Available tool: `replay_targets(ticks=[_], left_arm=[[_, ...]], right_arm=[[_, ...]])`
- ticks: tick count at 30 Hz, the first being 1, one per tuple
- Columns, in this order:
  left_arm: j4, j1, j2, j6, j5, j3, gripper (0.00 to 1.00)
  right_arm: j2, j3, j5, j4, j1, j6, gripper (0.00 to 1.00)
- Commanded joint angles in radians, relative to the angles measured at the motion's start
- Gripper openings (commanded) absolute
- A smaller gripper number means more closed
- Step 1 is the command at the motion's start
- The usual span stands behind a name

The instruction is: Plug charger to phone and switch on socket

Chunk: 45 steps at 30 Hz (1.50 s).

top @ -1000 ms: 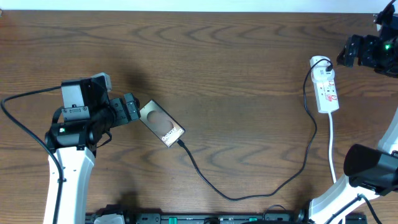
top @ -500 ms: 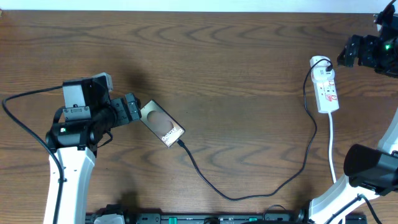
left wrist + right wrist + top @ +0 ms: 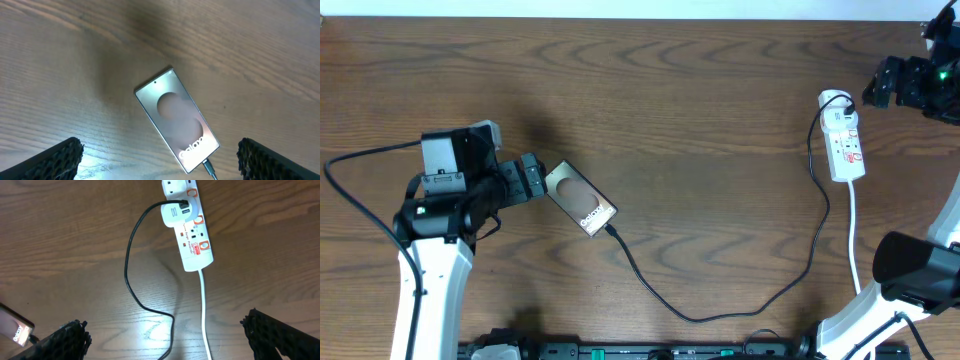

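Left arm: it stood to the left of the phone (image 3: 579, 199), white upper link rising from the near edge of the table (image 3: 670, 100), wrist bent and reaching toward the phone. The left gripper (image 3: 538, 178) pointed at the phone's upper-left end. Its jaws were spread wide and held nothing. In the left wrist view the two fingers (image 3: 55, 161) sat at the lower corners, and the phone (image 3: 177, 120) lay ahead between them, clear of both.

Right arm: its base was far right of the phone, at the near edge. The right gripper (image 3: 872, 92) hung far right of the phone, beside the far end of the socket (image 3: 845, 145). Its jaws were likewise wide apart and empty; the right wrist view showed the socket (image 3: 192, 240) ahead of the fingers (image 3: 65, 341), untouched.

Phone: flat on the table, set diagonally, oval patch and white lettering facing up.

Charger (image 3: 720, 310): its tip met the lettered lower-right end of the phone. Whether it was fully seated could not be told. The black cable looped right from the phone and rose to a white adapter (image 3: 175, 214) plugged into the socket.

Socket: far right of the phone, lying lengthwise with red marks on top; switch position could not be read. Its white cord (image 3: 852, 240) ran toward the near edge.

Nothing lay between either gripper and its nearest object.
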Motion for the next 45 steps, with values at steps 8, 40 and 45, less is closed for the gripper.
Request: replay_targets(ticks=[8,40,45], left_arm=[[0.390,-0.003,-0.330,0.009,-0.022,-0.361,0.99],[0.643,-0.010,-1.143,0.219,0.004,-0.946,0.99],[0.647,-0.012,-1.143,0.208,0.004,-0.946,0.99]], right_arm=[[-0.001,0.014,0.003,-0.001,0.005,-0.013,0.99],[-0.001,0.014,0.003,-0.001,0.005,-0.013,0.99],[-0.001,0.014,0.003,-0.002,0.005,-0.013,0.99]])
